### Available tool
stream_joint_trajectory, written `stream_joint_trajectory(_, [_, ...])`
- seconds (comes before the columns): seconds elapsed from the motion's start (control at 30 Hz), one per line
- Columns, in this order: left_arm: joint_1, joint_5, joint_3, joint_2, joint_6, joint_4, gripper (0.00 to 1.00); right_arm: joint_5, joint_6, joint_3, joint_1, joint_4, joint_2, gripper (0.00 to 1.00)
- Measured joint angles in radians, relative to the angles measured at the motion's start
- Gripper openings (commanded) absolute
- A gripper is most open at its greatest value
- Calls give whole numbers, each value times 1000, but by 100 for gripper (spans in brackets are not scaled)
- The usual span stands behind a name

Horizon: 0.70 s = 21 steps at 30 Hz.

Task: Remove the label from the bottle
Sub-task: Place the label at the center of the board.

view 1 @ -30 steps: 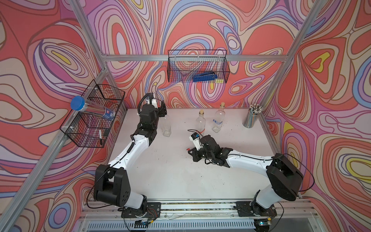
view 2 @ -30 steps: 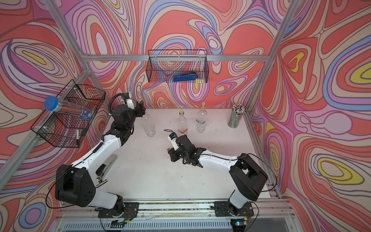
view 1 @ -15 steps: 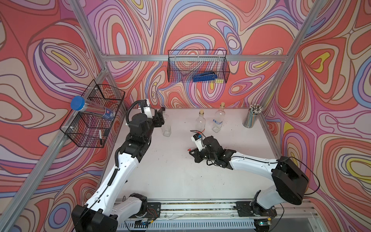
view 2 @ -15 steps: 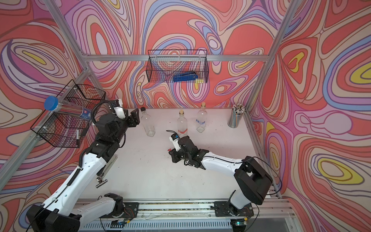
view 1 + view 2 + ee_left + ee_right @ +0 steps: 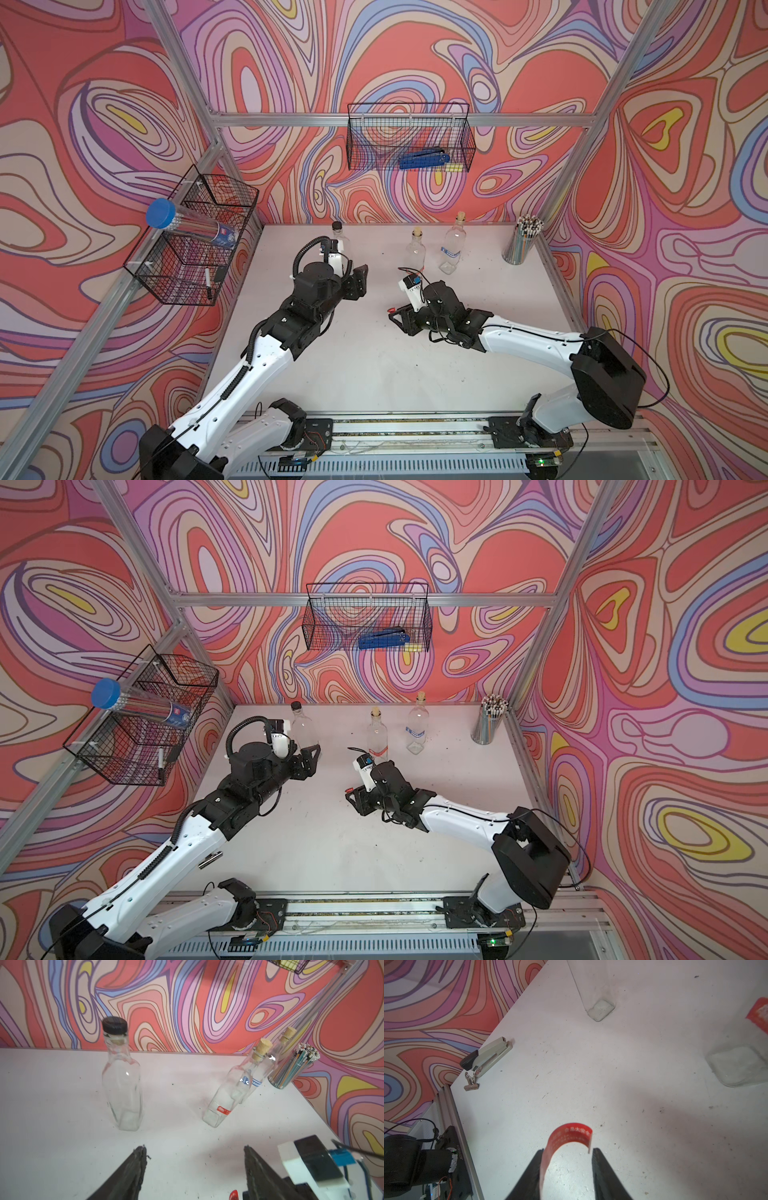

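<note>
Here, right pincer (image 5: 568, 1149) half open; red label (image 5: 571, 1132) clings to one jaw.

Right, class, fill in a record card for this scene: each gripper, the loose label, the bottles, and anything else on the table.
Left gripper: open, empty
Right gripper: open; red label strip curls between the jaws, stuck along one
Black-capped bottle: upright, no label
Red-labelled corked bottle: upright, label low on its body
Blue-labelled corked bottle: upright
Also on table: pencil cup, stapler, binder clip
</note>
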Motion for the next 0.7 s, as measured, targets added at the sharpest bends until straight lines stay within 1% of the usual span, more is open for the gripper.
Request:
stream_joint_trajectory(0.07, [-24, 2, -34, -11, -20, 2, 75, 2, 8, 0, 0, 1, 0, 66])
stream_joint_trajectory(0.1, [-38, 2, -57, -18, -33, 3, 75, 5, 14, 0, 0, 1, 0, 72])
stream_joint_trajectory(0.13, [-49, 2, -76, -23, -45, 5, 75, 6, 22, 0, 0, 1, 0, 80])
stream_joint_trajectory(0.17, [-57, 2, -92, -26, -56, 6, 75, 6, 27, 0, 0, 2, 0, 94])
stream_joint_trajectory(0.2, [-68, 5, -113, -28, -71, 8, 74, 8, 36, 0, 0, 2, 0, 98])
stream_joint_trajectory(0.47, [-150, 9, -244, -37, -153, 43, 74, 11, 74, -5, 0, 14, 11, 98])
stream_joint_trajectory(0.7, [-160, 9, -365, -88, -212, 88, 74, 6, 112, -5, -1, 25, 47, 98])
